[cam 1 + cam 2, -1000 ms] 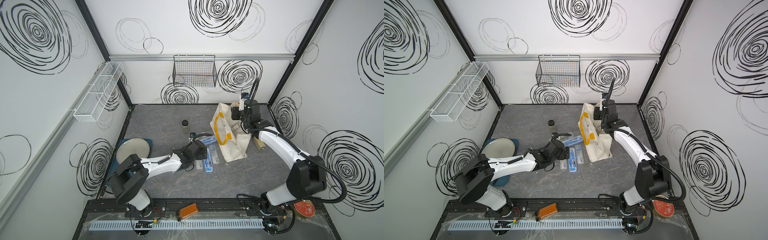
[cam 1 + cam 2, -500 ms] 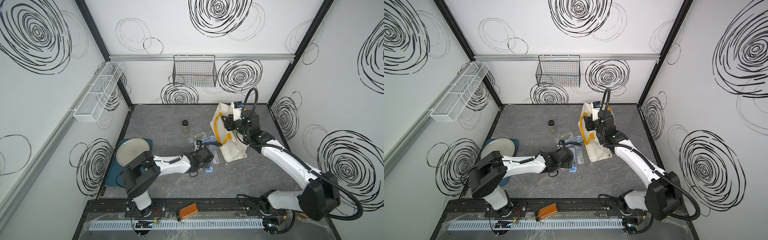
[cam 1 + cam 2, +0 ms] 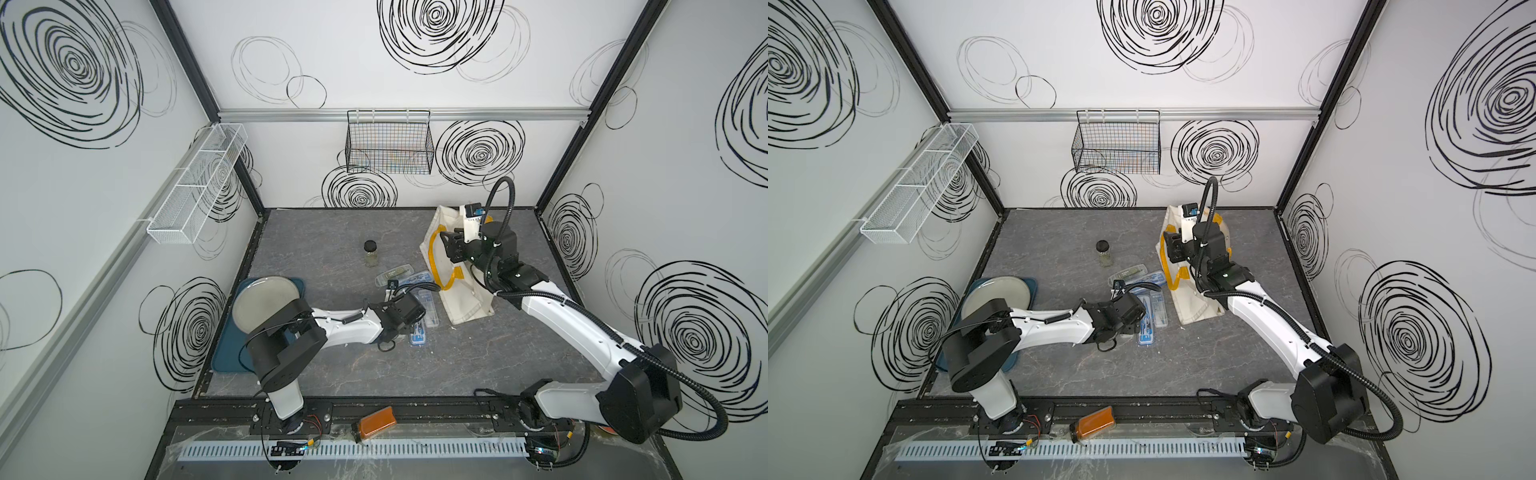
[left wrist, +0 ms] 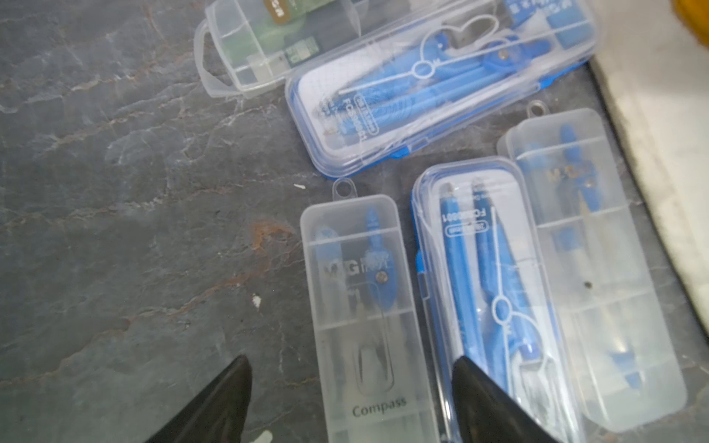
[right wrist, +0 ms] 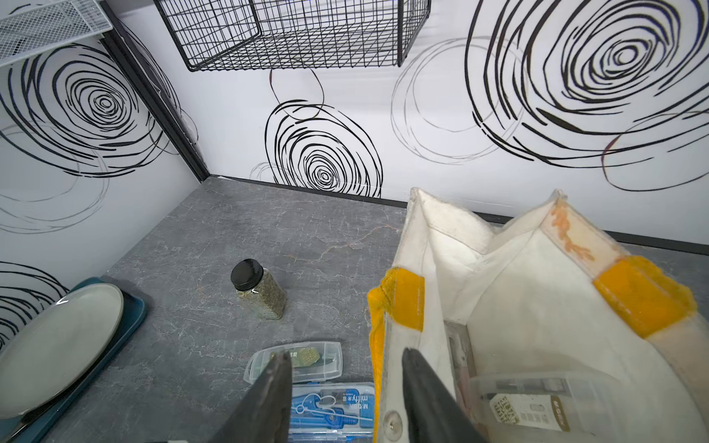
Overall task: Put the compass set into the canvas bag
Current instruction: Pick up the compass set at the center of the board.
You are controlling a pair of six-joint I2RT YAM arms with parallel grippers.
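Observation:
Several compass sets in plastic cases lie beside the canvas bag [image 3: 465, 299]. My left gripper [image 4: 350, 358] is low over them and open, and its fingers straddle a clear case marked "Compass" [image 4: 364, 307]. One finger overlaps the blue-edged case [image 4: 491, 291] next to it. In a top view the left gripper [image 3: 413, 324] covers part of the cases. My right gripper [image 5: 347, 352] is open at the bag's [image 5: 537, 307] rim by a yellow handle [image 5: 403, 303], one finger outside and one inside. A clear case [image 5: 537, 402] lies inside the bag.
A black-lidded jar [image 3: 371, 253] stands behind the cases. A grey plate [image 3: 266, 303] rests on a blue tray [image 3: 232, 349] at the left. On the walls hang a black wire basket [image 3: 388, 141] and a white wire shelf [image 3: 195, 187]. An orange object [image 3: 376, 422] lies on the front rail.
My left gripper came down over the cases and its jaws narrowed. My right gripper shifted left at the bag's rim by the handle.

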